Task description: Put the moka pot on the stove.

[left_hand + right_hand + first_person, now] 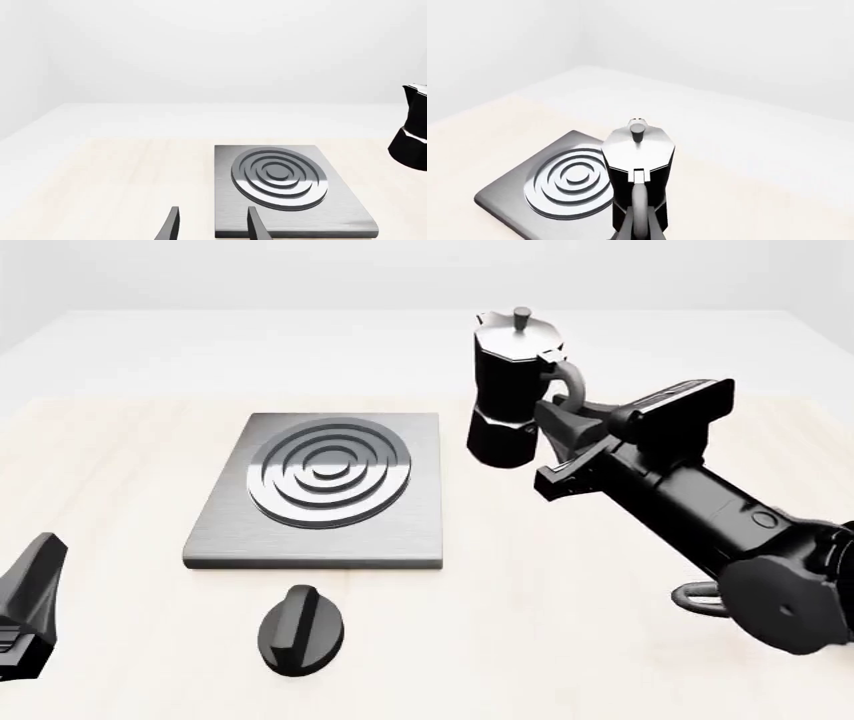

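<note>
Left wrist view, stove: the stove [293,190] lies flat on the table [100,180], its ringed burner bare, nothing on it.
Left wrist view, left gripper: the left gripper [212,225] has its two fingers apart with nothing between them, near the stove's closest edge.
Left wrist view, moka pot: the moka pot [410,130] shows only in part at the picture's edge, off to one side of the stove and not over it.
Front view, moka pot: upright, to the right of the stove and a little farther back; it looks lifted off the table, though I cannot tell this for sure.
Front view, right gripper: the right gripper [561,425] reaches in at the pot's curved handle and appears closed on it.
Front view, black oval knob: the black oval knob [300,630] lies on the table just in front of the stove, apart from it.
Right wrist view, moka pot: lid and knob seen from behind the handle, which runs into the gripper; the stove sits beside and beyond the pot.
Progress: the grasp looks done; carrying the pot across over the burner, setting it down and letting go are left.
</note>
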{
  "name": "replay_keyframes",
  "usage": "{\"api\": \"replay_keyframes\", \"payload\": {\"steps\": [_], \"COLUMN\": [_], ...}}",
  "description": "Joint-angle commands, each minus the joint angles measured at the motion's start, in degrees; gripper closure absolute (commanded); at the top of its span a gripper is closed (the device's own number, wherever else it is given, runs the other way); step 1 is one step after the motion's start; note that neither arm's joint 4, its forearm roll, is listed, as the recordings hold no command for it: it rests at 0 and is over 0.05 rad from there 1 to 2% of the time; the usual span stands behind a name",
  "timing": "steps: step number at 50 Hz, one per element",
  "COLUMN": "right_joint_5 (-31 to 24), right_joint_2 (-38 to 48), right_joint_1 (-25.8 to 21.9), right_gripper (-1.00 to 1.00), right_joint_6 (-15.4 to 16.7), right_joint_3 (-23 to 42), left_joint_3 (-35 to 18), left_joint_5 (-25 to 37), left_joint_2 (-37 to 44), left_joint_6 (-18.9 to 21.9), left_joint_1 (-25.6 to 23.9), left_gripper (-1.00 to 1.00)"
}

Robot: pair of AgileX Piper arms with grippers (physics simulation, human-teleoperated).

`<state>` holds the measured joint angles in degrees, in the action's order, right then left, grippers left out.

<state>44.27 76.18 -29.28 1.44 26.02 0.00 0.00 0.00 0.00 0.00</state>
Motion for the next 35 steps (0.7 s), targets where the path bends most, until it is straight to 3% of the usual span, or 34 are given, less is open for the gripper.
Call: {"api": "replay_keyframes", "payload": {"steps": [1,35], "right_joint_5": [0.36,2.4], "right_joint_2": [1.72,11.26], "right_joint_1": [-1.24,-5.54], "right_gripper": [1.0,1.0], "right_joint_6": [-0.68,-1.14], "right_joint_3": [3.41,14.66], "left_joint_3": [0.0,0.0], "left_joint_5": [0.0,0.0], "left_joint_2": [0.0,0.0], "left_joint_6": [0.0,0.0], "left_joint_1": [0.0,0.0], "left_gripper": [-1.0,-1.0]}}
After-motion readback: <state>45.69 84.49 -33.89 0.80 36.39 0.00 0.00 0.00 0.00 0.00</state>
